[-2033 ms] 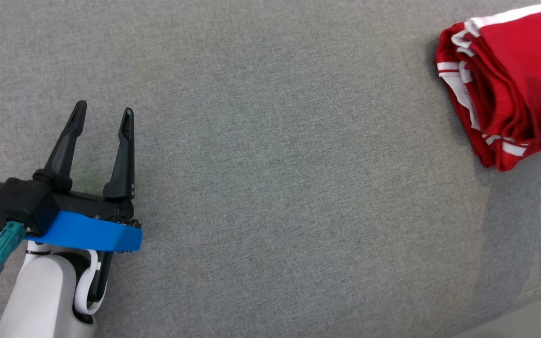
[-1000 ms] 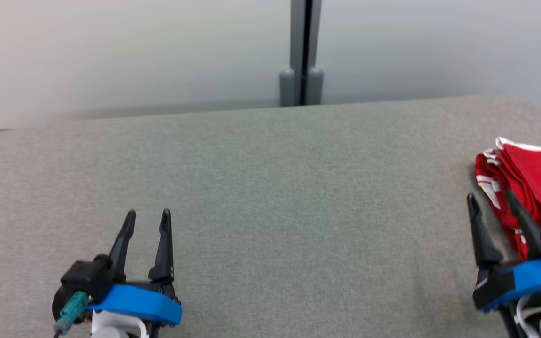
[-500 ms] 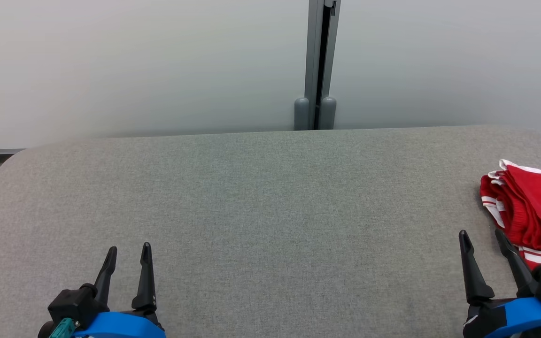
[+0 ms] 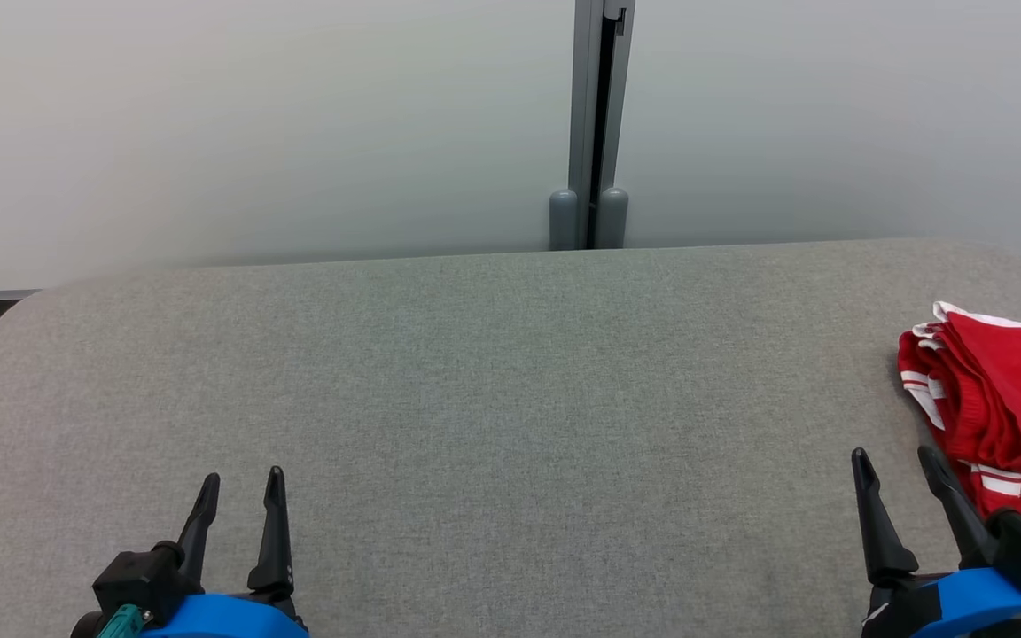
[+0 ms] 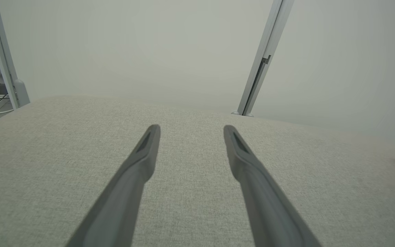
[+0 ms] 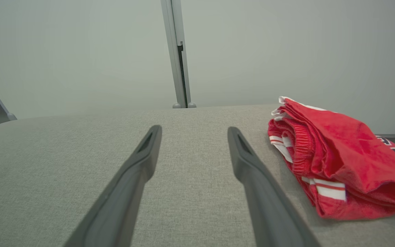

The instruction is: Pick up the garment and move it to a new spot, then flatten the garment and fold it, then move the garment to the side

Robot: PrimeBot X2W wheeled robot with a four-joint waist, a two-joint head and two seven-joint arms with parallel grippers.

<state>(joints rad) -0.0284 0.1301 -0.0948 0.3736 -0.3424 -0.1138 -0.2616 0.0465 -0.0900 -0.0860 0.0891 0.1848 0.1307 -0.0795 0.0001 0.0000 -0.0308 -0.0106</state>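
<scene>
A grey fabric-covered surface [image 4: 493, 399] spreads wide before me, backed by a pale wall [image 4: 253, 115] split by 1 upright grey post [image 4: 595, 124]. The red garment [image 4: 998, 399], folded with white stripes showing, lies bunched at the surface's right edge. My right gripper [image 4: 892, 454] hovers just beside its near left corner, 2 fingers spread apart and empty. My left gripper [image 4: 243, 476], likewise spread and empty, sits well apart over bare fabric.

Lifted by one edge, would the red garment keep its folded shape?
Probably not: the red garment is soft, loosely stacked cloth, so it would likely droop and unfold. Its ribbed waistband is bunched, probably giving good purchase.
</scene>
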